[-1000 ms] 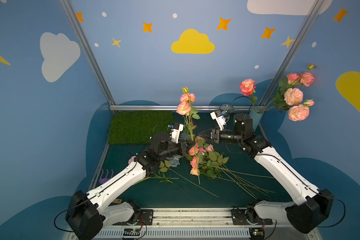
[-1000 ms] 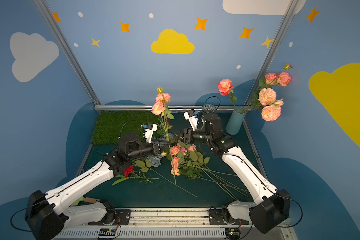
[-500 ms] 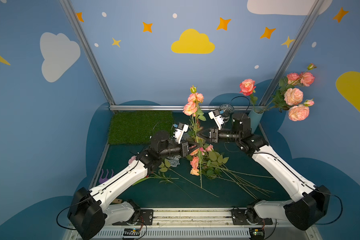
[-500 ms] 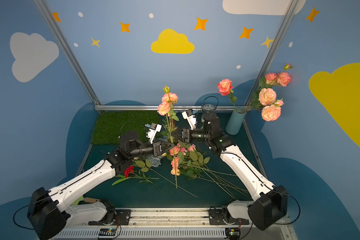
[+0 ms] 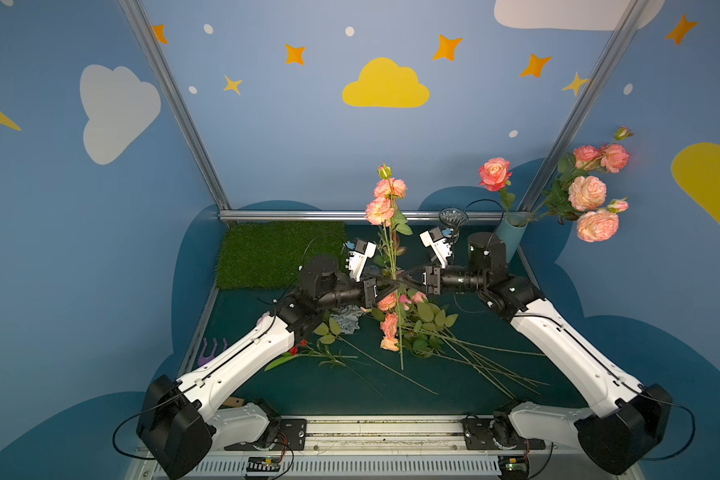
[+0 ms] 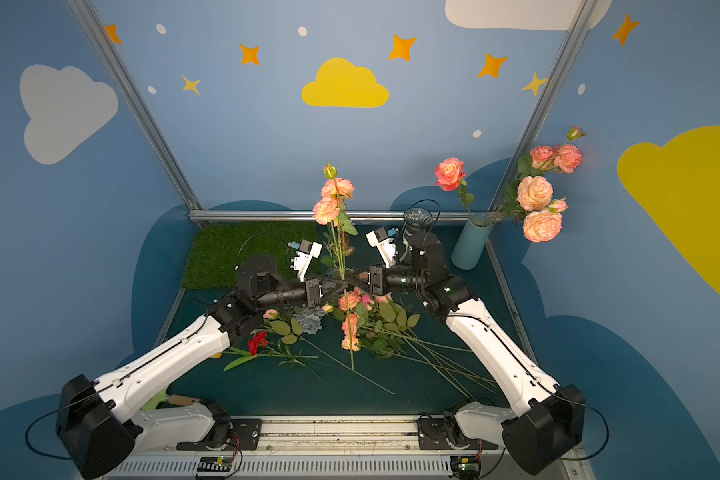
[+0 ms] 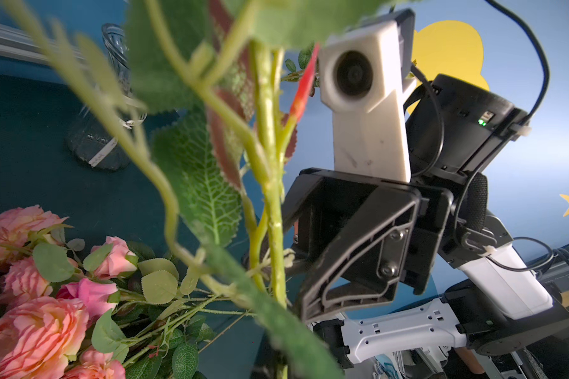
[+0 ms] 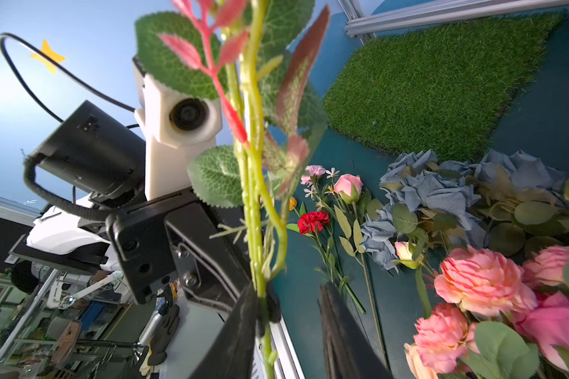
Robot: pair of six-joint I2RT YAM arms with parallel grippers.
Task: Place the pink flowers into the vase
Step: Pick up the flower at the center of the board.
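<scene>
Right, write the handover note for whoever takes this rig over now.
Grippers: left gripper shut on the upright pink rose stem; right gripper open, jaws either side of that stem.
Done: several pink flowers stand in the teal vase, far corner on the right arm's side.
Left: the held stem goes into the vase, then the loose pink flowers on the table. Leave the grey-blue flowers and the red flower.

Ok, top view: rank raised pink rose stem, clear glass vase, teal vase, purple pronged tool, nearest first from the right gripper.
1. raised pink rose stem, at right gripper
2. clear glass vase, behind
3. teal vase, back right
4. purple pronged tool, far left
</scene>
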